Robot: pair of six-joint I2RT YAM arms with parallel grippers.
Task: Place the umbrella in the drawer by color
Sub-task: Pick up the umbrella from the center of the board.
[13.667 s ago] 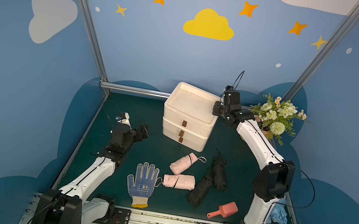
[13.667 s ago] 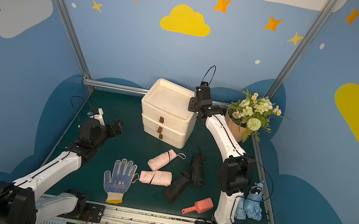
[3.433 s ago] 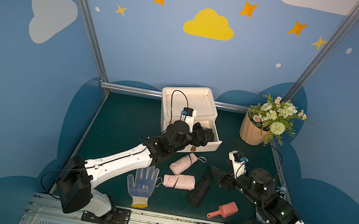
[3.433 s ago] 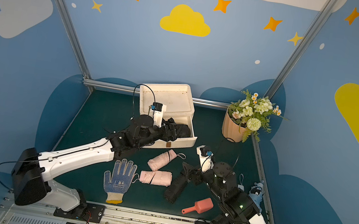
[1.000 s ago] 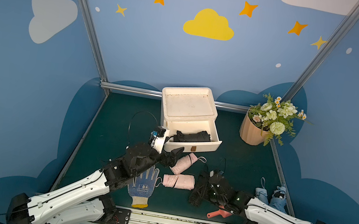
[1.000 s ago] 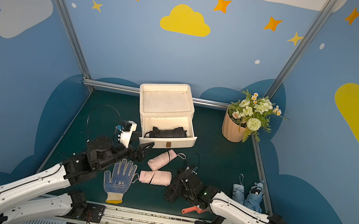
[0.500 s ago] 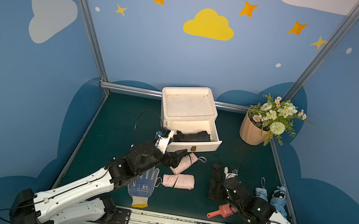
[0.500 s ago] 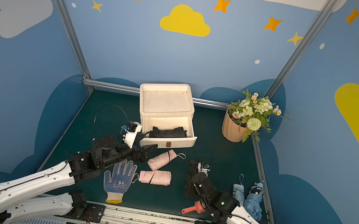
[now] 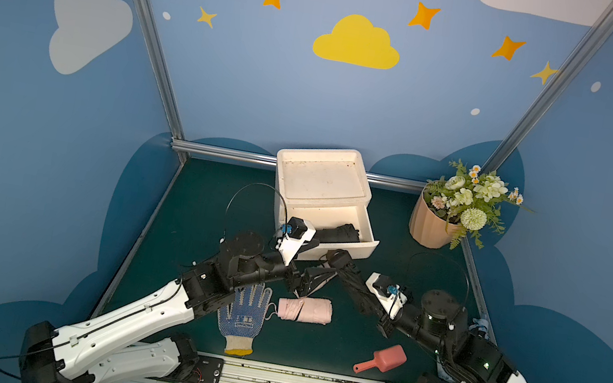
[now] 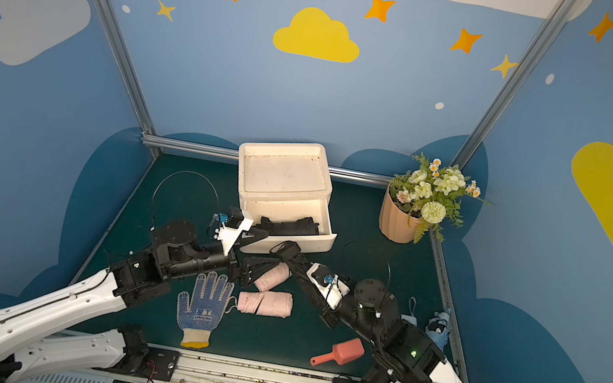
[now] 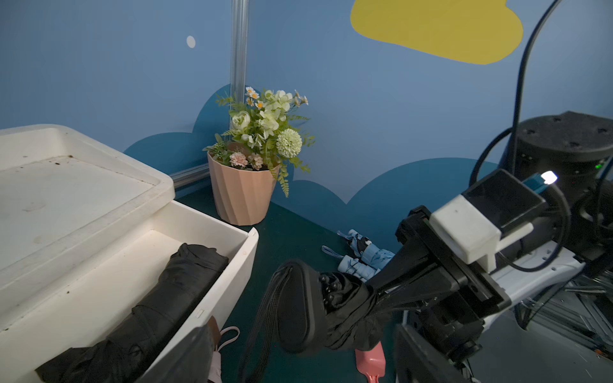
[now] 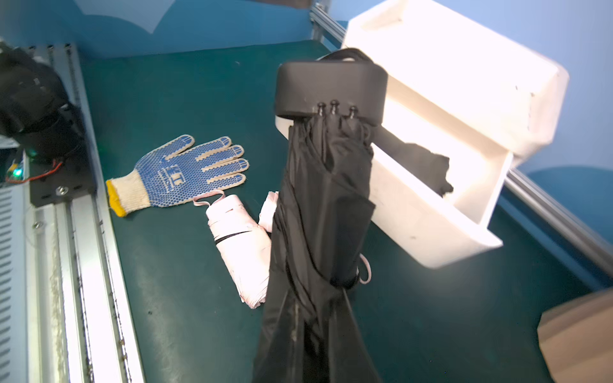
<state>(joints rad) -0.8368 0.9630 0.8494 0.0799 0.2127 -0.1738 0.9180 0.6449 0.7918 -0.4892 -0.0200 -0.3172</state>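
Note:
My right gripper (image 9: pixel 361 294) is shut on a folded black umbrella (image 9: pixel 348 273), held above the mat, handle end toward the open drawer (image 9: pixel 366 249). In the right wrist view this umbrella (image 12: pixel 325 199) runs out from the gripper (image 12: pixel 315 318). Another black umbrella (image 9: pixel 337 233) lies inside the drawer. My left gripper (image 10: pixel 263 263) is open just in front of the drawer, and the held umbrella's handle (image 11: pixel 298 315) hangs before its spread jaws. Two pink umbrellas (image 10: pixel 273 275) (image 10: pixel 265 303) lie on the mat below.
A blue-dotted work glove (image 9: pixel 243 317) lies at the front left and a pink scoop (image 9: pixel 384 359) at the front right. A flower pot (image 9: pixel 433 226) stands at the back right. A light blue umbrella (image 10: pixel 438 326) lies by the right wall.
My right gripper closed on the black umbrella on the mat, lifted it and swung it toward the drawer front. The left arm moved slightly toward the drawer, still open.

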